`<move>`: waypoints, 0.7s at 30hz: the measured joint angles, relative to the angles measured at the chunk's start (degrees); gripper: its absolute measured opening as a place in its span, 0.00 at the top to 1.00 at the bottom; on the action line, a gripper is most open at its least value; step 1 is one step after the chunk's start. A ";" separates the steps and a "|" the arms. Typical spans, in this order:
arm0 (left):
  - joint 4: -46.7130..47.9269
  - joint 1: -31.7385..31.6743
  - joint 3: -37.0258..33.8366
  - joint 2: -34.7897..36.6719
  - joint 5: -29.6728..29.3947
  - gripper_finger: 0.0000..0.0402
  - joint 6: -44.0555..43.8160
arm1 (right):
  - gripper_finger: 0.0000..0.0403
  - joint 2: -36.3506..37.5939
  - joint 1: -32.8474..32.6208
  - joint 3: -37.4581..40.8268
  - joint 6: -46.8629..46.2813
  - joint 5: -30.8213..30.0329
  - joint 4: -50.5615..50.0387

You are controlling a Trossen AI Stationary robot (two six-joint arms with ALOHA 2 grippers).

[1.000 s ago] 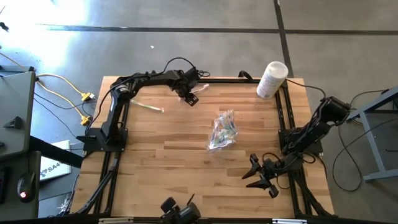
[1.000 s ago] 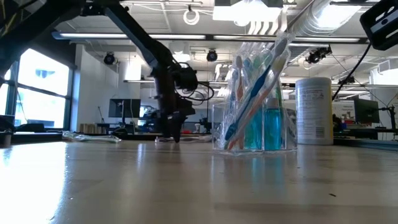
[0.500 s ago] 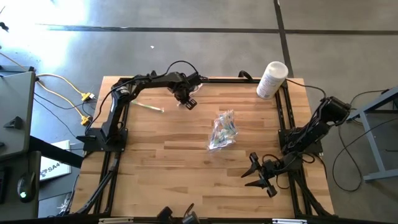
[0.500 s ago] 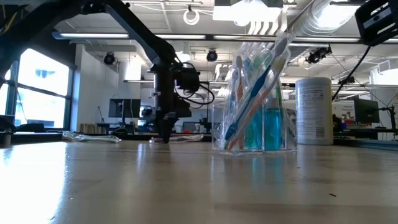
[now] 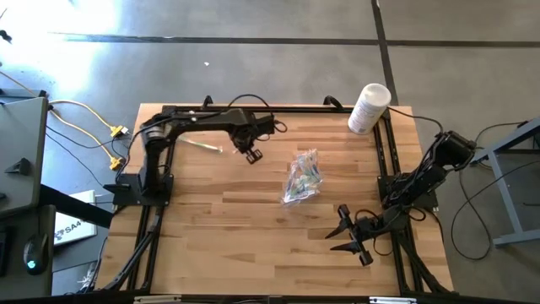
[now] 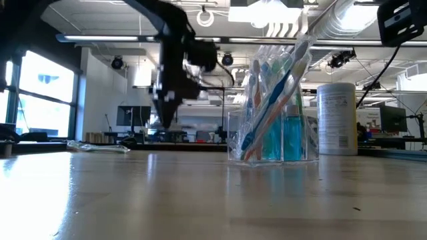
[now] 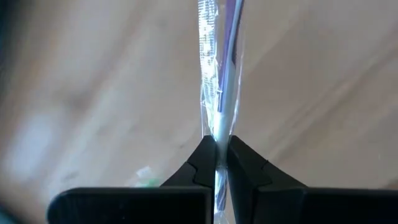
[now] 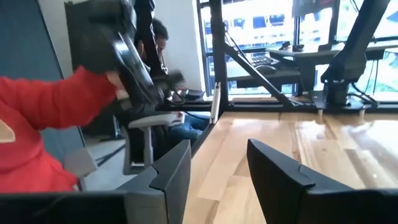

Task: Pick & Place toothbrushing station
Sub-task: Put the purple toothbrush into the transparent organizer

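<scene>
Now a wrapped toothbrush (image 7: 219, 93) is clamped between the closed fingers of the left gripper (image 5: 251, 154) at upper centre-left of the high view, pick judged done; carry toward the clear holder (image 5: 302, 176) at centre is called for next, right gripper (image 5: 348, 236) parked lower right, fingers apart.

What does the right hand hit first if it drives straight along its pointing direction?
Likely nothing on the table. The right hand, fingers apart and empty, points across bare wood toward the table's left edge. Beyond that edge sit a chair and a person's red sleeve; depth unclear.
</scene>
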State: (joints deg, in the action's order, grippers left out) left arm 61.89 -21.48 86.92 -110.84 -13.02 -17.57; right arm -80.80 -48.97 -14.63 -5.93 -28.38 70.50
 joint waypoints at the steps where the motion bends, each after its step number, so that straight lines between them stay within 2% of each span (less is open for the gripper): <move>1: 1.77 0.81 0.62 1.80 -1.94 0.98 -0.90 | 0.63 -0.01 0.00 0.00 0.75 0.00 0.00; 6: 7.36 8.24 3.11 10.62 -7.70 0.98 -7.34 | 0.63 -0.01 0.00 0.00 2.64 -0.07 0.02; 8: 8.60 13.07 3.12 14.57 -9.90 0.98 -9.47 | 0.63 -0.01 0.00 0.00 2.55 -0.02 0.00; 13: 10.48 28.03 3.12 21.31 -20.81 0.98 -18.56 | 0.63 -0.01 -0.02 0.00 0.12 0.00 -0.38; 18: 2.94 46.04 3.14 23.29 -31.17 0.98 -23.00 | 0.63 -0.01 -0.04 0.00 -0.54 0.02 0.33; 21: -10.16 54.36 0.75 22.38 -35.41 0.98 -19.52 | 0.63 -0.01 -0.03 0.00 -2.76 1.48 1.07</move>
State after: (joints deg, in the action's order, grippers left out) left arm 51.73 32.87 87.68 -88.45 -48.42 -37.09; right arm -80.82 -49.01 -14.63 -8.69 -26.91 71.57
